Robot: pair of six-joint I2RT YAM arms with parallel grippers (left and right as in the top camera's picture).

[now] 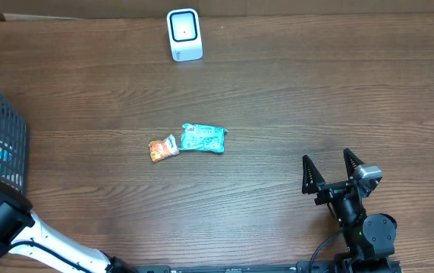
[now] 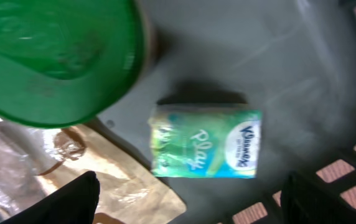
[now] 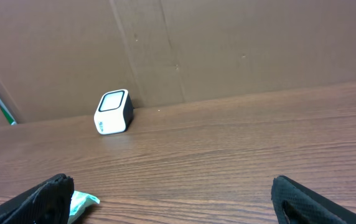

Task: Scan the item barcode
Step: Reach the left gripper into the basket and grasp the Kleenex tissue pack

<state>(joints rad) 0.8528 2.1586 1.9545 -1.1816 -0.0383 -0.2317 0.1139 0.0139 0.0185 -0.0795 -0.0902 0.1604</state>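
The white barcode scanner [image 1: 184, 34] stands at the table's far edge, also in the right wrist view as a scanner [image 3: 113, 112]. A teal packet [image 1: 202, 138] and a small orange packet [image 1: 163, 148] lie mid-table. My left gripper [image 2: 190, 199] is open inside the black basket [image 1: 1, 144], just short of a Kleenex tissue pack [image 2: 206, 143] lying flat on the basket floor. Nothing is between its fingers. My right gripper [image 1: 327, 158] stands open and empty at the front right, facing the scanner, with the teal packet well away to its left.
In the basket, a green round lid [image 2: 53, 56] and a brown paper pouch [image 2: 122, 180] lie left of the tissue pack. The basket's mesh wall [image 2: 352, 186] is close on the right. A brown cardboard wall [image 3: 228, 43] backs the table.
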